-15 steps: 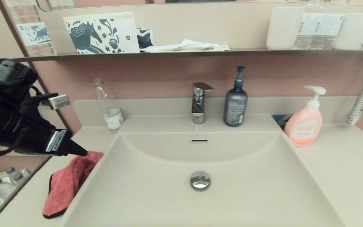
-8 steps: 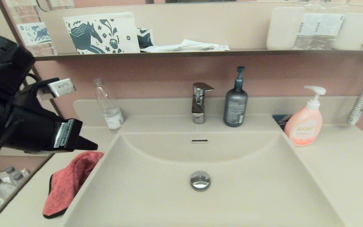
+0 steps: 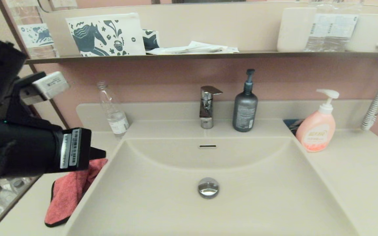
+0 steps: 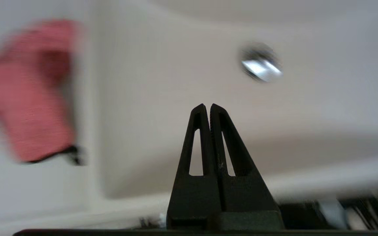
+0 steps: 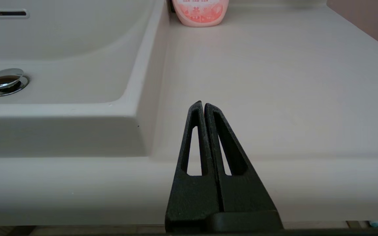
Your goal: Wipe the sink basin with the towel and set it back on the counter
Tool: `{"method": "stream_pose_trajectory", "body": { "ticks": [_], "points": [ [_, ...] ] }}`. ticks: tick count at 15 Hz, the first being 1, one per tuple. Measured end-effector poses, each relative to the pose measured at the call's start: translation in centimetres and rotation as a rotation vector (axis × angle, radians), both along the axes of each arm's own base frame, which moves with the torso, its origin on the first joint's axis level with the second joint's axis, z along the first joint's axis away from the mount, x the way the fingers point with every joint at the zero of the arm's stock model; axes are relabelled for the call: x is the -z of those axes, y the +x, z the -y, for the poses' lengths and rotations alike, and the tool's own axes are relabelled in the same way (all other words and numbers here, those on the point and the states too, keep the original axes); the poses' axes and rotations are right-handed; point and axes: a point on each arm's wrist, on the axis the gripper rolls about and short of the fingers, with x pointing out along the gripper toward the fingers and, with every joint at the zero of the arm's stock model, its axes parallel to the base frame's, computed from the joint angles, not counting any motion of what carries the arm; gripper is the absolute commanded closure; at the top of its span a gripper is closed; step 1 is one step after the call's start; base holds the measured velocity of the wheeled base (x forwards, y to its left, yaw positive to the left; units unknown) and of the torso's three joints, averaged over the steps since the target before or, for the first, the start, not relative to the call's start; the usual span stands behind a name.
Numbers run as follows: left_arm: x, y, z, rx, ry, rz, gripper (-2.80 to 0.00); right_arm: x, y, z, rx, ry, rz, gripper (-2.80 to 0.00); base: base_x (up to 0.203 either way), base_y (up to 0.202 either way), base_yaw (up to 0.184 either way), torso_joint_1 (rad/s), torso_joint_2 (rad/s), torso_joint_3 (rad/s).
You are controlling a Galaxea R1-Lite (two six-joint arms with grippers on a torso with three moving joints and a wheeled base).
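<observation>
- Coral-pink fuzzy towel (image 3: 67, 193) with a thin black edge lay crumpled on the smooth beige counter (image 3: 356, 170), at the left side of the sink, touching its rim.
- The big cream sink basin (image 3: 258, 203) with sloping sides had a round shiny drain plug (image 3: 208, 187) in the middle and a small overflow slot (image 3: 207, 146) in its back wall.
- The left gripper (image 4: 207, 106) hung in the air above the towel and the basin's left edge, not touching either. Its two black fingers were pressed together and held nothing.
- The right gripper (image 5: 202, 104) sat low in front of the counter, at the right of the basin. Its fingers were pressed together too, with nothing between them.
- A chrome tap (image 3: 207, 106) stood behind the basin, with a dark grey pump bottle (image 3: 245, 106) just beside it.
- A pink soap pump bottle (image 3: 317, 127) stood on the counter to the right. Its label had writing too small to read.
- A clear plastic bottle (image 3: 113, 113) stood at the back left corner.
- On the shelf above was a white pouch (image 3: 105, 34) with a dark blue horse picture.
- White stickers with bar codes were on the left arm; the print could not be read.
</observation>
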Motion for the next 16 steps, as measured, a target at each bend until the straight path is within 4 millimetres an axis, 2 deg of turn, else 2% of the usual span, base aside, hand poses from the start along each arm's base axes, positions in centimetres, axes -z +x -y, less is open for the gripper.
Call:
{"method": "stream_pose_trajectory", "body": {
  "ticks": [4,6,9,13,16],
  "points": [
    [0.5,-2.0,-3.4,-0.133,0.076,0.093,0.0,0.0,0.0,0.0,0.0,0.0,0.0,0.0,0.0,0.0,0.0,0.0,0.0,0.0],
    [0.8,-3.5,-6.1,-0.169,0.073,0.146,0.0,0.0,0.0,0.0,0.0,0.0,0.0,0.0,0.0,0.0,0.0,0.0,0.0,0.0],
    [2.1,-8.2,-9.4,-0.156,0.055,0.308,0.0,0.0,0.0,0.0,0.0,0.0,0.0,0.0,0.0,0.0,0.0,0.0,0.0,0.0],
    [5.6,-14.9,-9.8,-0.082,0.066,0.523,0.0,0.0,0.0,0.0,0.0,0.0,0.0,0.0,0.0,0.0,0.0,0.0,0.0,0.0],
    [8.2,-17.3,-9.5,-0.069,0.071,0.595,0.0,0.0,0.0,0.0,0.0,0.0,0.0,0.0,0.0,0.0,0.0,0.0,0.0,0.0]
  ]
}}
